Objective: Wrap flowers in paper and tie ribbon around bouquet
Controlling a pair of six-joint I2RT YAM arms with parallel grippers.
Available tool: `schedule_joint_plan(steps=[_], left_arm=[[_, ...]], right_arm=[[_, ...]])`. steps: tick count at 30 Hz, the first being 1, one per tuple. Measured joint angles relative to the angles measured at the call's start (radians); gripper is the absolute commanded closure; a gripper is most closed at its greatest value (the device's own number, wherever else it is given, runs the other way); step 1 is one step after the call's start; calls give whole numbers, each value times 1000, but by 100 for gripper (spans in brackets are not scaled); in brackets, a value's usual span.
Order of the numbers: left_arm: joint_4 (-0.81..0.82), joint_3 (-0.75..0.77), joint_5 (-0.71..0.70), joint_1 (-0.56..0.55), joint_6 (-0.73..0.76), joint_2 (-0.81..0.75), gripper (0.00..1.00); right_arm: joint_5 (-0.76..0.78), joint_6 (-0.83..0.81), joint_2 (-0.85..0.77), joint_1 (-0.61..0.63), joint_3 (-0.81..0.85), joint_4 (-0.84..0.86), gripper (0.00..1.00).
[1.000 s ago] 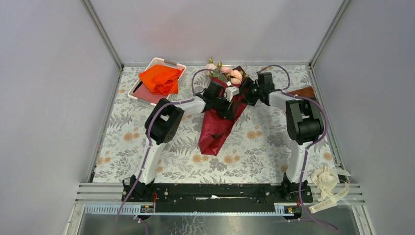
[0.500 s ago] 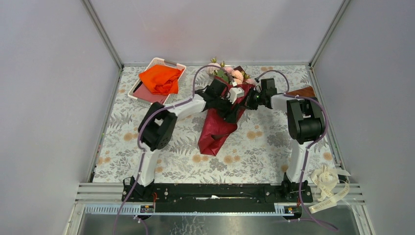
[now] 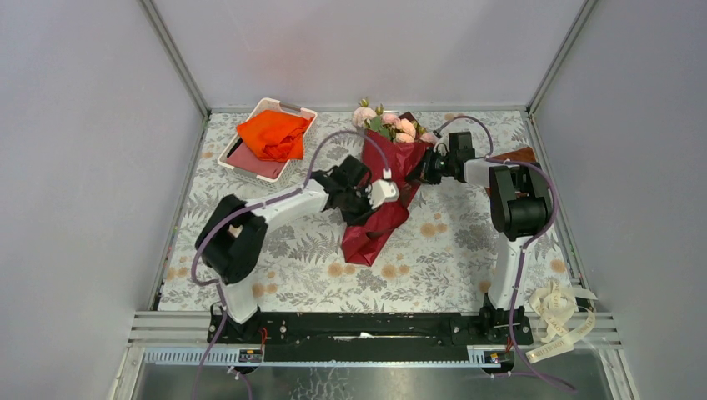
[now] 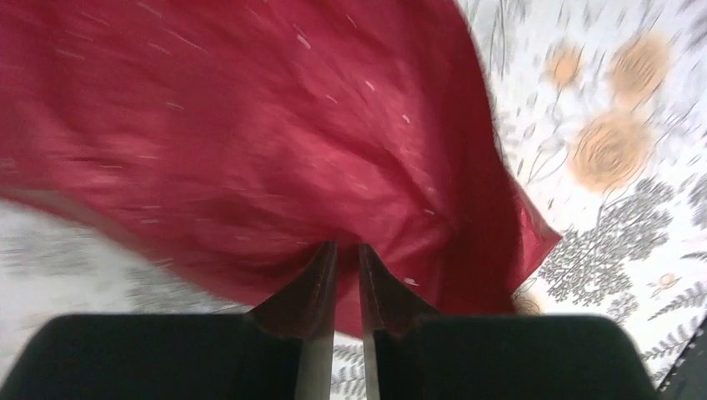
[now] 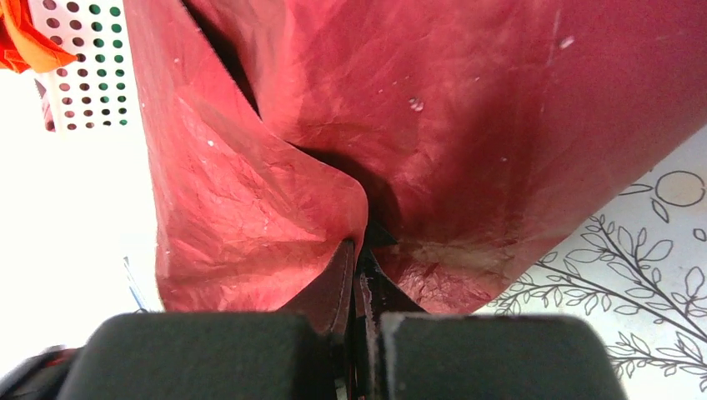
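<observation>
Swinging back toward 8 o'clock, the left arm has left the top of the bundle, and its left tool [image 4: 346, 247] now sits low against the 9 o'clock flank of the paper [image 3: 373, 229]; the right tool [image 5: 357, 243] has closed in at the cone's 3 o'clock edge. Wrapping looks like the step in hand: the paper already lies rolled into a cone near the middle of the desk [image 3: 450, 258], narrow end toward 6 o'clock, with the flowers [image 3: 398, 127] poking out of its mouth at 12 o'clock. The right tool is clenched on a fold of the paper. The left tool's jaws stand a slit apart with their tips at the sheet, and the blur hides whether they nip it. Next, I judge, the loose flap needs tucking and holding while one arm fetches the ribbon [image 3: 560, 310], which lies coiled off the desk at 5 o'clock, well apart from the cone. A basket [image 3: 265, 104] with an orange cloth [image 3: 273, 133] sits at 10 o'clock and a brown cloth [image 3: 518, 155] at 2 o'clock; neither blocks the way, though the right arm itself stands between cone and ribbon.
</observation>
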Motion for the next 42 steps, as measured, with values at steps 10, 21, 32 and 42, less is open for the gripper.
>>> schedule_joint_plan(steps=[10,21,32,42], left_arm=[[158,-220,-113,-239,49,10,76],[236,-263,-280,-509,90,3,54],[-168,20,-104,-562,90,25,57],[63,29,-149,-268,67,58,54]], right_arm=[[-1,-6,11,0,2,2,100],[-28,-6,11,2,2,-23,100],[-18,-9,12,-1,2,2,100],[-19,-9,12,-1,2,2,92]])
